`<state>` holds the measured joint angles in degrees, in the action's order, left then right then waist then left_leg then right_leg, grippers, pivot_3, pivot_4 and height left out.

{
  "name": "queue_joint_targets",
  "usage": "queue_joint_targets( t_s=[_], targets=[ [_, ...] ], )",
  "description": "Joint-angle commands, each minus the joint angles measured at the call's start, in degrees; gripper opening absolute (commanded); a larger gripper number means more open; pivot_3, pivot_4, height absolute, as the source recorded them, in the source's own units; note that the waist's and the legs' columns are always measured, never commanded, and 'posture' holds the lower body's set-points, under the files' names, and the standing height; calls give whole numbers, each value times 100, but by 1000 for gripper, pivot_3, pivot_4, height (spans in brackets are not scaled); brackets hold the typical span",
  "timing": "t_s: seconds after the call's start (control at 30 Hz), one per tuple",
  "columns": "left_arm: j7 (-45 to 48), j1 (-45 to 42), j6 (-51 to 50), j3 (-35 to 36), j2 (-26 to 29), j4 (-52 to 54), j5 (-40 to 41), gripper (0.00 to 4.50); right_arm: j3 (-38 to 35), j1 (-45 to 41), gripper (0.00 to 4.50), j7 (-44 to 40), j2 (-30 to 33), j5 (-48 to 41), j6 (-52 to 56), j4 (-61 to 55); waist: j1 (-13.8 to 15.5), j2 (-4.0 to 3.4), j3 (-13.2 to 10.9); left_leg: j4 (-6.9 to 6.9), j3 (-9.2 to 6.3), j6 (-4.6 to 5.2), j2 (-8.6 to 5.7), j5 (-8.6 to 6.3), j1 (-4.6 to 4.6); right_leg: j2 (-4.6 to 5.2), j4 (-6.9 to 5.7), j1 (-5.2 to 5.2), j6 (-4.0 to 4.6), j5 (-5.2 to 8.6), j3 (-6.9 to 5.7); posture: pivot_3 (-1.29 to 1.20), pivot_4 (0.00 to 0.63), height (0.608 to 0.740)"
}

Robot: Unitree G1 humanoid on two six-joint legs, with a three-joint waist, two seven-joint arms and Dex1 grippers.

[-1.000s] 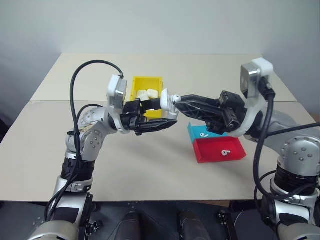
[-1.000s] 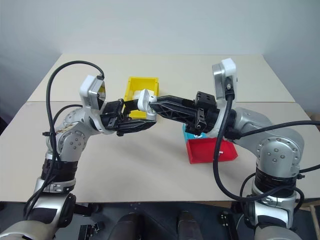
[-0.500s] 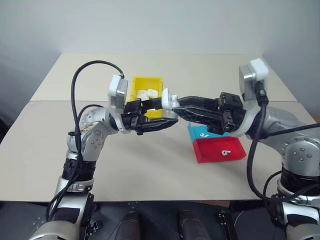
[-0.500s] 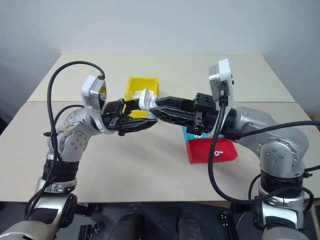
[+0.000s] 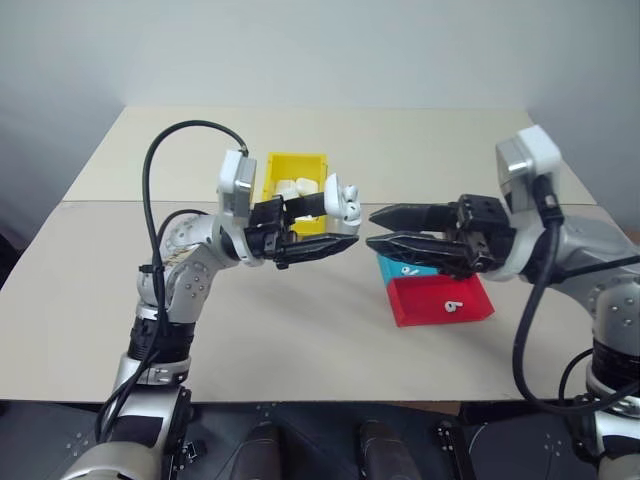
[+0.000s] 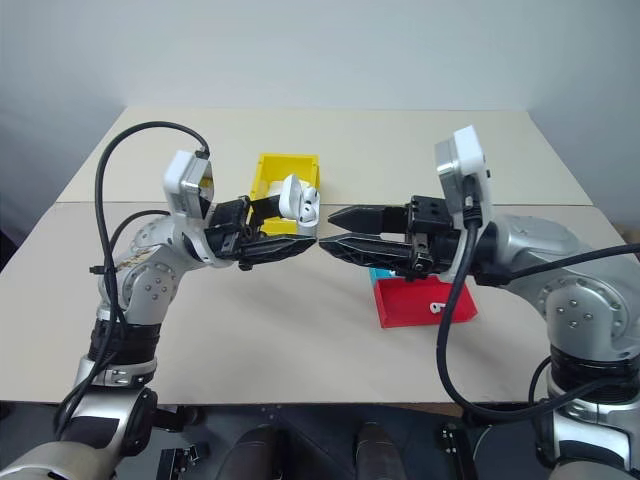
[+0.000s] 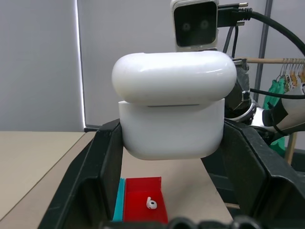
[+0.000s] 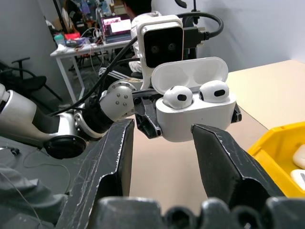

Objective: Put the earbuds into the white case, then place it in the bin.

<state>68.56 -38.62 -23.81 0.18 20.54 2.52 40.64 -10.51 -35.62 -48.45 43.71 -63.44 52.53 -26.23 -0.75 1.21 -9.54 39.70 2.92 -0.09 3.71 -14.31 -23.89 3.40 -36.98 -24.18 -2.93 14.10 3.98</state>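
Left eye view: the left end effector (image 5: pixel 335 240) is clamped on the white case (image 5: pixel 341 202), held up over the worktop (image 5: pixel 300 330) with its lid open. The right end effector (image 5: pixel 375 229) faces it from the right, just apart, fingers spread with nothing between them. Behind the case, at the far side, stands the yellow bin (image 5: pixel 293 165), which already holds a few white cases. To the right lie the blue tray (image 5: pixel 385 266) and, nearer, the red tray (image 5: pixel 440 300) — each seems to hold a small white earbud, though they are too small to be sure.

Right eye view: the same layout, with the gap between the case and the right fingertips plain.

Left wrist view: the case sits squarely between the black fingers (image 7: pixel 102 162), hinge side toward the camera; the red tray shows beyond.

Right wrist view: two earbuds (image 8: pixel 178 96) are seated in the open case, heads up.

The step in hand looks to be closing the lid. Done well, the right end effector would press the lid's top edge down gently toward the hinge — the left holding firm and level so nothing tips out — before the case goes over to the bin.
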Motion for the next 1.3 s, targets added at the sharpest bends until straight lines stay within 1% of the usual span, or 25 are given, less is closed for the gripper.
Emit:
queue_joint_targets(
  t_s=[0.03,0.07,0.17,0.23,0.3,0.4,0.47,0.6,0.77,0.83,0.93,1.13,1.23,1.3],
  targets=[
    [-260,97,390,-296,-245,279,-383,2775,22,-763,1344,-479,609,669,-385,472,1,0,0,4,1,0,0,0,0,0,-1,-1,0,0,1,0,150,740],
    [-295,123,423,-383,-288,302,-468,2775,169,-992,949,-633,720,869,-450,644,2,1,0,3,2,0,-2,0,-1,1,-1,-2,-1,0,1,0,150,740],
    [-317,214,552,-621,-371,306,-695,2775,757,-1724,13,-1231,950,1547,-750,1155,-16,0,0,0,3,0,-1,0,1,-1,0,-4,0,0,2,0,150,740],
    [-303,236,631,-758,-365,235,-874,2775,1185,-2189,13,-1548,948,1995,-930,1461,-35,0,0,-3,4,2,1,-1,2,-4,2,-5,1,0,4,0,150,740],
    [-239,242,650,-790,-385,169,-873,2775,1475,-2509,13,-1832,901,2294,-1054,1667,-27,0,0,-2,7,2,1,-1,1,-4,0,-9,1,0,7,0,150,740],
    [-293,198,688,-820,-447,85,-955,2775,2121,-2994,13,-2217,785,2886,-1229,1748,-10,0,0,-1,8,2,1,-1,-1,-2,0,-11,1,1,7,0,150,740],
    [-290,160,719,-835,-481,14,-994,2775,2394,-3161,13,-2507,741,3150,-1354,1761,-3,0,0,-1,7,3,2,-2,-5,-2,3,-12,1,1,4,0,150,740],
    [-233,109,776,-840,-522,-81,-1022,2775,2696,-3369,13,-2993,663,3431,-1463,1721,27,0,0,5,3,3,2,-2,-19,-1,5,-17,1,0,-2,0,150,740],
    [-210,101,793,-808,-513,-114,-1022,2775,2880,-3285,13,-3456,695,3703,-1643,1524,40,-1,0,7,3,4,2,-3,-25,0,8,-20,1,0,-4,0,150,740],
    [-221,96,814,-748,-513,-123,-990,2775,2868,-3123,13,-3590,757,3801,-1782,1462,40,-1,0,7,3,4,2,-3,-25,0,6,-21,1,0,-4,0,150,740],
    [-226,64,832,-669,-510,-152,-973,2775,2775,-3015,13,-3654,791,3807,-1721,1454,39,0,0,10,3,4,2,-3,-24,0,5,-20,0,0,-4,0,150,740],
    [-263,45,890,-556,-490,-151,-962,2775,2578,-2691,13,-3536,983,3852,-1632,1322,55,0,0,10,2,4,1,-3,-24,0,5,-20,1,0,-4,0,150,740],
    [-253,98,878,-516,-466,-66,-917,2775,2486,-2491,13,-3316,1058,3965,-1585,1286,57,-1,0,10,3,4,1,-3,-24,1,3,-20,0,0,-3,0,150,740],
    [-296,132,923,-503,-460,-31,-939,2775,2247,-2382,13,-3170,1050,3806,-1463,1275,57,-1,0,10,3,4,1,-3,-23,0,3,-20,1,0,-4,0,150,740]
  ],
)
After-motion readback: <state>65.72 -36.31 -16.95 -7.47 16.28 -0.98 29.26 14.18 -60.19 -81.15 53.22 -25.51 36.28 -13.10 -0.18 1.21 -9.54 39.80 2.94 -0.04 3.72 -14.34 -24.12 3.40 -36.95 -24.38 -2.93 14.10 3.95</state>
